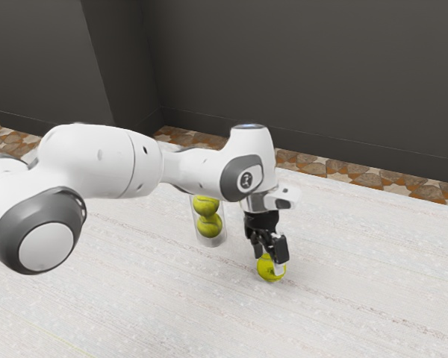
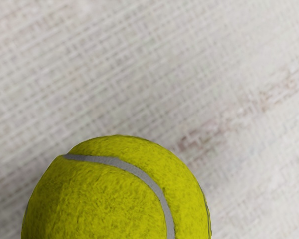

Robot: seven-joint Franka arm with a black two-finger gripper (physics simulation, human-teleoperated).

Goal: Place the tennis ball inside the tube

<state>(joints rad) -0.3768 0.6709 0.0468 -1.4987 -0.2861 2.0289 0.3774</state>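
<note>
Low over tbl (image 1: 134,298), tool (image 1: 269,264) at tennis ball (image 2: 109,199); ext. view unclear, can't tell if gripping.

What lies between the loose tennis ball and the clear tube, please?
In the exterior view, a bare stretch of pale tabletop lies between the loose ball and the clear tube.

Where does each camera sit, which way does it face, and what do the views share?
Exterior view: beside the arm, looking down across the table toward a dark wall; the arm enters from the exterior view's left, its gripper at the tennis ball, near the tube with two balls.
Wrist view: on the arm's hand, looking down at the ball and tabletop.
Shared: that ball and the table.
</note>
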